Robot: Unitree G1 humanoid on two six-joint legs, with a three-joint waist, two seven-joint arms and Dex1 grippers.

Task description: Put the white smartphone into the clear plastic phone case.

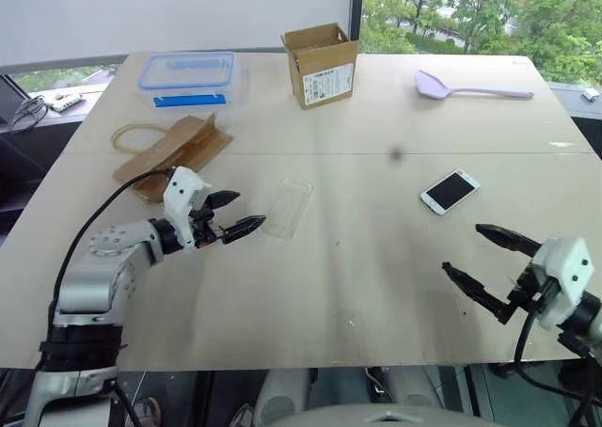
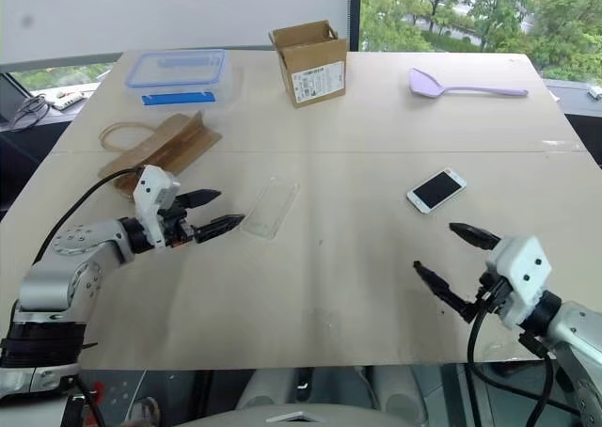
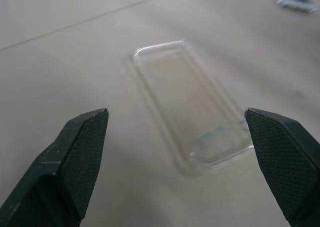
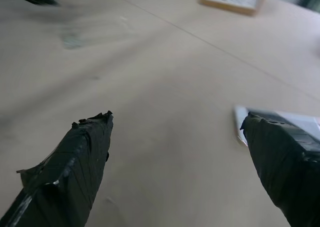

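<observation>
The clear plastic phone case (image 1: 287, 207) lies flat on the table's middle, empty, its open side up (image 3: 192, 112). My left gripper (image 1: 233, 213) hovers just left of it, open, with the fingertips close to the case's near end but apart from it. To the right, the white smartphone (image 1: 450, 191) rests screen up and at an angle. My right gripper (image 1: 477, 253) stands open near the table's front edge, a hand's length nearer than the phone, whose corner (image 4: 280, 121) peeks out past one finger.
A brown paper bag (image 1: 174, 150) lies behind my left arm. At the back stand a blue-lidded clear container (image 1: 187, 77) and an open cardboard box (image 1: 321, 63). A lilac spoon (image 1: 470, 87) lies at the back right. The table (image 1: 376, 286) ends near my right gripper.
</observation>
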